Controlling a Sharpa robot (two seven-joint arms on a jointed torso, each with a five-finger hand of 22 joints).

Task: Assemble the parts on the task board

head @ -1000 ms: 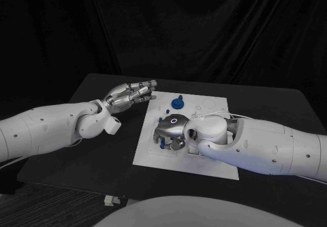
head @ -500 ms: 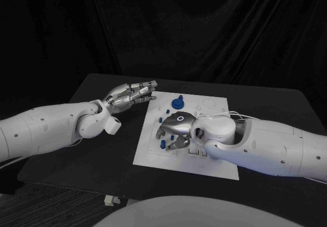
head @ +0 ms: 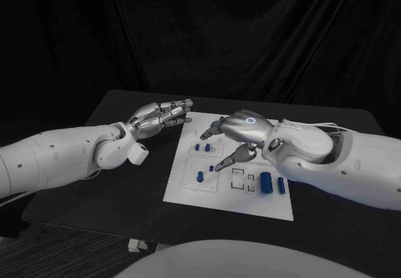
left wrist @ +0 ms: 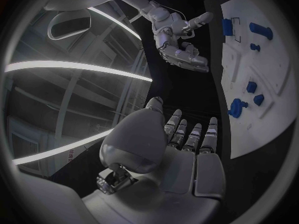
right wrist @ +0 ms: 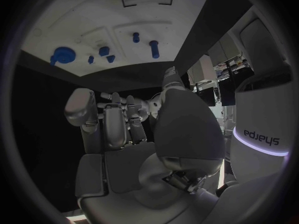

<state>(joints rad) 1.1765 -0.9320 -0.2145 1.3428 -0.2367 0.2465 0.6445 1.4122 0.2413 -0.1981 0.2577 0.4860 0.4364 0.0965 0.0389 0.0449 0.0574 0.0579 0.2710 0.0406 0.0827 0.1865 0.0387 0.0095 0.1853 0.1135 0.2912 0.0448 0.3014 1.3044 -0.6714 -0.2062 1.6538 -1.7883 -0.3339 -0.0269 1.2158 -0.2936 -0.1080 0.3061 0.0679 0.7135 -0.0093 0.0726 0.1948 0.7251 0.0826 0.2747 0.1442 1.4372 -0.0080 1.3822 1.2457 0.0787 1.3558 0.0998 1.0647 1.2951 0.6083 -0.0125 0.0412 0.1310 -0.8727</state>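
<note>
Precision matters: we are hovering our empty, spread right hand (head: 236, 139) over the board (head: 188, 191); moving it quickly, left hand (head: 160, 119) idle, unclenched.

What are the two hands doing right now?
Left hand: open, holding nothing, beside the task board.
Right hand: open, empty, above the board.

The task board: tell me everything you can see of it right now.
The task board is a flat white rectangular plate, plastic by the look, lying on the black table between the two arms, slightly skewed. Its surface has shallow panels and dark-outlined rectangular slots. Small blue parts lie or stand on it: two long pieces toward the right arm's side, short pegs near the middle, a round piece at the far edge. The right hand hovers above it, fingers pointing down; they do not touch it. The left hand is beside its far corner.
</note>
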